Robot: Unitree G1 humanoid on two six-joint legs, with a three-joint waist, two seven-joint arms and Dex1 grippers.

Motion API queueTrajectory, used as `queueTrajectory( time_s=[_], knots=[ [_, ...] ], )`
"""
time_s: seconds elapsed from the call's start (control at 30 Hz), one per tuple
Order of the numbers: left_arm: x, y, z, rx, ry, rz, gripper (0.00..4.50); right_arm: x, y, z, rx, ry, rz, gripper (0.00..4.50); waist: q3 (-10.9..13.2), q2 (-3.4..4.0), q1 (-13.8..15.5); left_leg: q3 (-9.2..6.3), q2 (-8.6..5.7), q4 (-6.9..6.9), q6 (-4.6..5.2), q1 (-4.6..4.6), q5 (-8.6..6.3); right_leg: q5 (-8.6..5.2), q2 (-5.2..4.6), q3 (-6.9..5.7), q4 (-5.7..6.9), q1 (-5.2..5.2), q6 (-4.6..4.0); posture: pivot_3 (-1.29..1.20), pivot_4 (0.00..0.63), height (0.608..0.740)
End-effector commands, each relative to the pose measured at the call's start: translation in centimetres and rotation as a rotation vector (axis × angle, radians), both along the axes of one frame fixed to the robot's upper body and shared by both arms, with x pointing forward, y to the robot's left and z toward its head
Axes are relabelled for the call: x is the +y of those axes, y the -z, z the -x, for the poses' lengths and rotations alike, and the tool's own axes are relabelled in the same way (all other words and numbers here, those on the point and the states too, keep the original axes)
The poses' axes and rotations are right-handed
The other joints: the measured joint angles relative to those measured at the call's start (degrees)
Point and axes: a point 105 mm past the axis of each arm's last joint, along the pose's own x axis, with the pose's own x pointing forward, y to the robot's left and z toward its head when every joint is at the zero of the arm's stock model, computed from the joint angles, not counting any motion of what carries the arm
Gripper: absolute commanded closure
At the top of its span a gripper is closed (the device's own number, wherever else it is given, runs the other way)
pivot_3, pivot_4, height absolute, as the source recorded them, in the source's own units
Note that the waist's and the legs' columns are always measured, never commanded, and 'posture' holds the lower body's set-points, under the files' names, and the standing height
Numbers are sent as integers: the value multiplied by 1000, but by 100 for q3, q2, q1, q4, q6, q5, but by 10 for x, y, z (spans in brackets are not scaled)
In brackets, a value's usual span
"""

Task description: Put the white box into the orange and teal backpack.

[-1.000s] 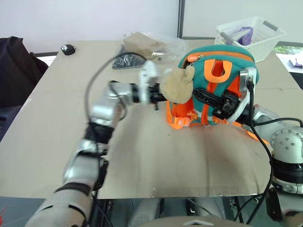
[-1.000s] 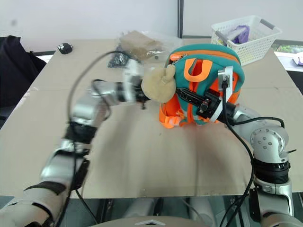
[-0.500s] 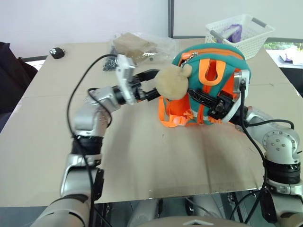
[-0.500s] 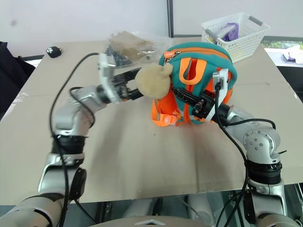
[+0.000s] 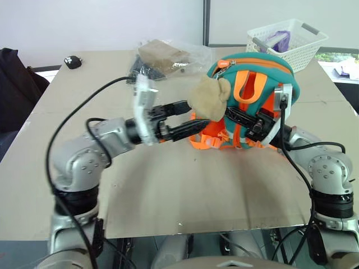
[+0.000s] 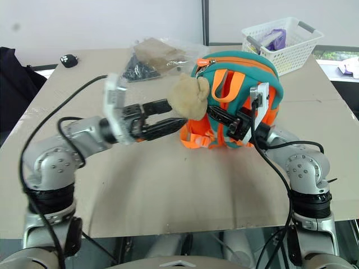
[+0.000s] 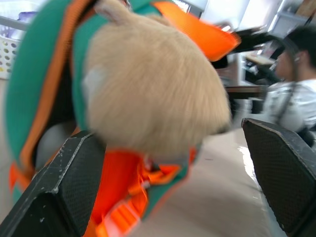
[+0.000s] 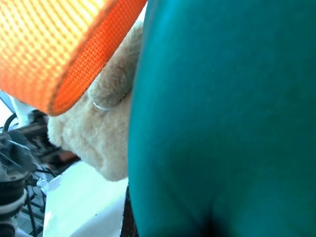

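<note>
**Backpack held up, box nowhere on the table top**

Nearest to the camera lies the bare brown table [image 5: 185, 190]. On it stands the orange and teal backpack [image 5: 255, 75], upright, and everything else is placed from it.

The left gripper [image 5: 188, 117] is just beside the backpack, on its left, pointing level toward it. Its two black fingers [image 7: 69, 182] stand wide apart and hold nothing; the tan plush toy [image 5: 208, 98] hanging on the backpack sits between and in front of them. The right gripper [image 5: 242, 119] is pressed against the front of the backpack, among the light-orange straps. Its fingers are closed, and I judge it grips a strap or the fabric to keep the bag standing, but the exact hold is hidden.

The white box is not on the table around the backpack. It may be inside already; I cannot tell.

Behind the backpack to the left lies a clear plastic bag [image 5: 168, 56] with brown contents, and further left a small black object [image 5: 73, 61]. Behind to the right stands a white lattice basket [image 5: 289, 42].

Risk: if the right gripper lets go suddenly, the soft backpack may tip over. The left fingers may also catch the toy or a strap and pull the bag.
</note>
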Motion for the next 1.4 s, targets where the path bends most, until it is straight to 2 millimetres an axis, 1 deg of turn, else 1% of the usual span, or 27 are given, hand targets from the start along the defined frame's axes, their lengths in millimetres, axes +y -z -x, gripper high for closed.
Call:
queueTrajectory(
  time_s=[0.03,0.1,0.2,0.3,0.37,0.4,0.47,0.53,0.6,0.63,0.67,0.7,0.73,0.8,0.83,0.9,0.97,1.03,1.07,1.1,1.13,1.17,1.2,1.27,1.3,1.33,1.4],
  knots=[
    [-6,-5,-17,-64,-76,-4,68,3,-9,4,-48,-11,-11,4500,0,0,-27,3,0,-1,0,1,0,0,2,1,1,-2,0,0,150,740],
    [-6,-11,-22,-83,-101,34,68,3,-9,4,-50,-5,-14,4500,0,0,-31,3,3,-1,-1,1,0,0,3,0,4,-3,0,0,150,740],
    [-3,-23,-24,-101,-108,119,770,3,-7,5,-51,2,-16,4500,0,0,-27,2,4,-1,-1,0,0,0,3,1,5,-4,0,0,150,740],
    [2,-34,-18,-100,-80,205,2212,4,-5,6,-49,5,-17,4500,0,0,-26,2,3,1,-1,0,0,0,2,1,4,-3,0,0,150,740],
    [9,-35,-15,-84,-78,225,3016,4,-4,7,-48,7,-18,4500,0,0,-30,2,4,2,-1,0,0,0,2,0,4,-4,0,0,150,740],
    [14,-30,-15,-68,-82,204,3414,4,-4,6,-46,8,-19,4500,0,0,-38,2,3,2,-1,0,0,0,2,1,5,-3,0,0,150,740],
    [25,-24,-18,-42,-111,176,3965,4,-2,6,-44,8,-17,4500,0,1,-51,4,4,1,-1,2,0,0,3,1,7,-3,0,0,150,740],
    [39,-21,-26,-11,-173,174,4190,5,-1,6,-42,9,-11,4500,0,0,-52,6,4,0,-1,5,0,0,4,1,10,-4,0,0,150,740],
    [56,1,-46,57,-291,113,4285,4,-1,4,-41,18,-15,4500,-1,1,-36,4,4,3,-1,5,0,0,4,-1,14,-4,0,0,150,740],
    [65,17,-57,92,-360,62,4286,4,-1,3,-40,22,-21,4500,-1,1,-35,6,3,4,-1,9,0,0,4,-2,17,-2,0,0,150,740],
    [70,55,-68,115,-420,-139,4286,5,-1,2,-40,26,-23,4500,-2,0,-36,7,2,4,-1,10,0,0,4,-3,19,-2,0,0,150,740],
    [71,101,-66,163,-403,-370,4286,6,0,2,-40,26,-24,4500,-7,2,-44,11,0,4,-1,13,0,0,4,-6,20,-2,0,0,150,740],
    [72,138,-57,196,-348,-550,4286,7,0,2,-40,28,-25,4500,-13,12,-50,15,0,0,-1,20,0,0,5,-3,23,-1,0,0,150,740],
    [74,176,-43,255,-270,-697,4286,8,0,2,-42,31,-27,4500,-13,9,-47,42,-3,-20,0,33,0,-1,6,22,23,-3,0,0,150,740],
    [76,187,-40,251,-248,-740,4286,8,-1,2,-44,33,-28,4500,-21,-8,-21,39,-2,-20,0,29,0,-1,7,21,21,-5,0,0,150,740],
    [81,196,-44,242,-277,-776,4286,7,-1,2,-47,41,-32,4500,-72,13,29,6,3,-10,-1,22,1,-1,4,8,5,6,-1,0,150,740],
    [74,184,-53,209,-295,-692,4286,7,-2,1,-48,48,-35,4500,-100,44,73,11,-4,-11,0,30,0,-1,-5,11,3,14,-1,0,150,740],
    [62,156,-61,185,-302,-520,4286,6,-1,1,-48,51,-33,4500,-101,45,90,11,-5,-10,1,32,0,-1,-6,16,6,17,0,0,150,740],
    [57,143,-60,171,-281,-452,3321,6,0,1,-46,52,-31,4500,-101,44,94,9,-5,-10,1,32,0,-1,-5,16,10,17,0,0,150,740],
    [56,135,-58,153,-264,-413,2996,5,1,1,-46,53,-24,4500,-99,42,91,8,-5,-9,1,31,0,-1,-5,15,13,15,0,0,150,740],
    [56,128,-56,134,-259,-382,2457,4,3,1,-47,54,-17,4500,-99,41,88,6,-4,-6,1,24,0,-1,-5,13,14,10,0,0,150,740],
    [58,124,-56,123,-267,-361,2109,3,4,1,-47,54,-14,4500,-99,41,85,6,-4,-5,1,19,0,-1,-5,13,16,5,0,0,150,740],
    [61,122,-57,119,-288,-346,1613,3,5,2,-50,51,-10,4500,-98,40,82,6,-4,-4,1,15,0,-1,-5,13,15,1,0,0,150,740],
    [70,125,-50,156,-287,-309,635,-4,11,0,-79,73,26,4500,-97,39,64,8,-5,-5,1,11,0,-1,-5,14,15,-4,0,0,150,740],
    [74,126,-45,164,-281,-309,11,-8,13,-1,-79,76,31,3970,-97,39,61,8,-4,-5,1,11,0,-1,-5,14,16,-4,0,0,150,740],
    [77,128,-41,163,-280,-320,1,-13,15,-1,-94,86,53,3835,-96,39,55,8,-4,-5,1,12,0,-1,-4,15,17,-4,0,0,150,740],
    [85,130,-36,155,-292,-336,0,-20,23,6,-109,69,102,3133,-96,38,64,7,-3,-5,1,12,0,-1,-4,13,17,-4,0,0,150,740]
  ],
)
